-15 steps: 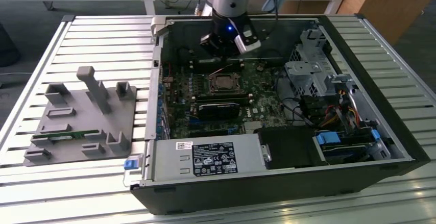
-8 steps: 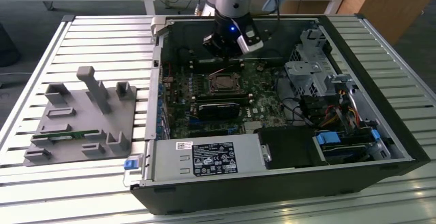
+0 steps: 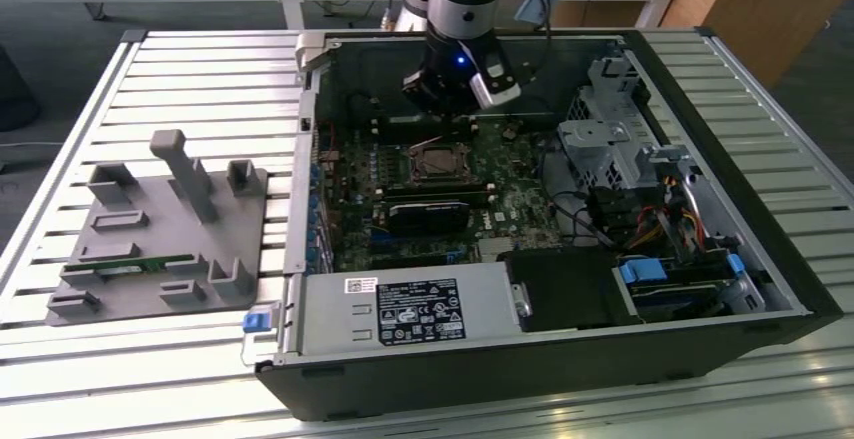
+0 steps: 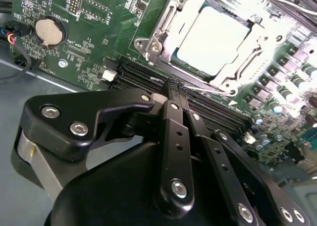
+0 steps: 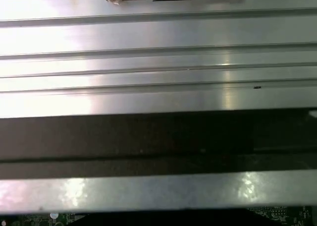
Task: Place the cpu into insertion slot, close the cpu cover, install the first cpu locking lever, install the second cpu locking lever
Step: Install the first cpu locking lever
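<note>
In the second wrist view the cpu point(image 4: 213, 35), a flat square chip with a dull, bright-lit metal top, lies seated in the insertion slot point(image 4: 181, 63) at the upper middle of the frame. The cpu cover point(image 4: 225, 80), a thin silvery frame with a cut-out middle, lies down around the chip, its edges glinting. The gripper point(image 4: 176, 89) fills the lower half of that frame: matte black linkage bars studded with round screw heads, the jaws drawn together with only a thin seam between them, holding nothing. Their tips sit just below the socket, over the long black ribbed memory slots point(image 4: 133, 77). A round silver coin battery point(image 4: 49, 31) sits on the green circuit board point(image 4: 89, 47) at upper left.

In the exterior view the gripper point(image 3: 447, 109) hangs inside the open black computer case point(image 3: 534, 359), just above the socket point(image 3: 435, 164) at centre frame. Metal drive cages point(image 3: 607, 144) crowd the case's right side; a silver-grey power supply point(image 3: 414, 311) lies along the lower edge. The case rests on a ribbed aluminium surface point(image 3: 200, 69), with a grey plastic fixture point(image 3: 167, 234) at left.
</note>
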`<control>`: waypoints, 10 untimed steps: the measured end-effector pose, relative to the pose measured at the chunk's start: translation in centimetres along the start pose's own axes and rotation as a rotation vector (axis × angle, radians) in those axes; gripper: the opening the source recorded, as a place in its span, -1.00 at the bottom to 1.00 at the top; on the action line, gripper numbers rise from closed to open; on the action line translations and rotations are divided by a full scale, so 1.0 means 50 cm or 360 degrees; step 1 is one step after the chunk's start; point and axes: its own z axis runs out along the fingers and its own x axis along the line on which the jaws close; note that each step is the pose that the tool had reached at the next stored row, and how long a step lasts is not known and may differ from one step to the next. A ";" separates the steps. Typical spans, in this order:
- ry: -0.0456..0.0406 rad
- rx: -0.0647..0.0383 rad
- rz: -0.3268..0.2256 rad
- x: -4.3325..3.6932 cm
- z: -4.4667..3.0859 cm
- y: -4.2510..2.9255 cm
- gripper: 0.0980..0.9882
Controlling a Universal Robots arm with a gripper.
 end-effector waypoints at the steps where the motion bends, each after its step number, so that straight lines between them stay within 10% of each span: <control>1: 0.0000 0.0000 0.0000 -0.001 0.002 0.000 -0.98; 10: 0.0001 0.0006 0.0000 -0.004 0.020 -0.002 -0.98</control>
